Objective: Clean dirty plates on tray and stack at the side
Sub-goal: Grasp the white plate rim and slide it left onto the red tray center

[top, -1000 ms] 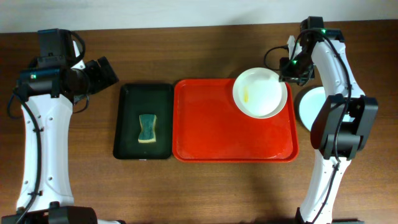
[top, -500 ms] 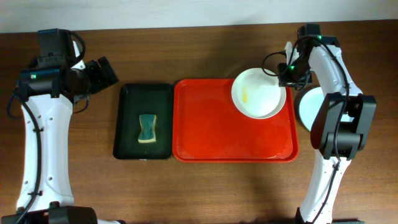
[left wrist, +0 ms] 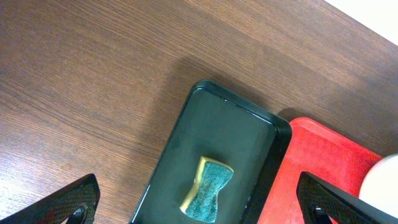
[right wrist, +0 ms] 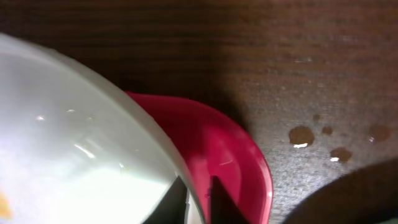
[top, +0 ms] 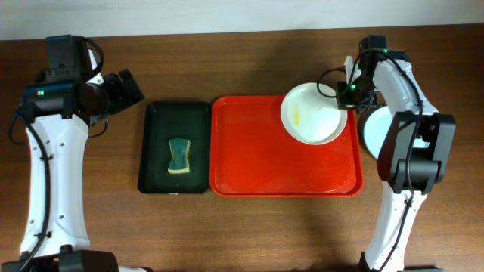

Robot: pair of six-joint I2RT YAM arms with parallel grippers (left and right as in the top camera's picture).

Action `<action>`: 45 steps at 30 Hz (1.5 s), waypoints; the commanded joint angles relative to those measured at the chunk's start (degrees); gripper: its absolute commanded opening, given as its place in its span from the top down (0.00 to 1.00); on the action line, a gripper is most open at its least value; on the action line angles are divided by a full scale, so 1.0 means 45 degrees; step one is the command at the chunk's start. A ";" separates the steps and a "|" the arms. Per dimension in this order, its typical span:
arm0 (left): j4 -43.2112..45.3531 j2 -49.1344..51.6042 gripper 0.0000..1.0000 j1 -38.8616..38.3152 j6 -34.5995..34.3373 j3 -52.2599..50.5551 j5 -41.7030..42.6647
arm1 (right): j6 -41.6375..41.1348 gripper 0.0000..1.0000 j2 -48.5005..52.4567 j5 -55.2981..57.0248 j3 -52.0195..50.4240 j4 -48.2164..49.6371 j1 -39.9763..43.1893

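A white plate with a small yellow smear sits at the far right corner of the red tray. My right gripper is shut on that plate's right rim. In the right wrist view the dark fingers pinch the plate edge at the right gripper, over the tray corner. A pale blue-green plate lies on the table to the right of the tray, partly hidden by the right arm. My left gripper hangs open above the table at the left, holding nothing.
A dark green-black tray with a green and yellow sponge lies left of the red tray; the left wrist view shows the sponge below the open left gripper. Water drops dot the wood beyond the tray corner.
The right gripper has closed onto the white plate's rim, and the plate has shifted slightly to the left. The left arm has not moved.
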State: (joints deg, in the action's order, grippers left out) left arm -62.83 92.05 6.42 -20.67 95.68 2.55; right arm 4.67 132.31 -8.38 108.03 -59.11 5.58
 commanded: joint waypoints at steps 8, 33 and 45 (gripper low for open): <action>0.0005 0.0063 0.01 0.0029 -0.0117 0.0034 0.0005 | -0.0481 0.96 -0.0627 -0.0748 0.1773 -0.3371 -0.0170; 0.0005 0.0063 0.01 0.0029 -0.0117 0.0034 0.0005 | -0.1821 0.96 -0.0748 -0.1005 -0.0175 -0.5916 -0.3274; 0.0005 0.0063 0.01 0.0029 -0.0117 0.0034 0.0005 | -0.1817 0.83 -0.0748 -0.1001 -0.0976 -0.4469 -0.3279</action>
State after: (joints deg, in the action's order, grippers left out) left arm -62.83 92.07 6.42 -20.67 95.68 2.55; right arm -3.20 131.00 -12.16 105.27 -80.64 -8.88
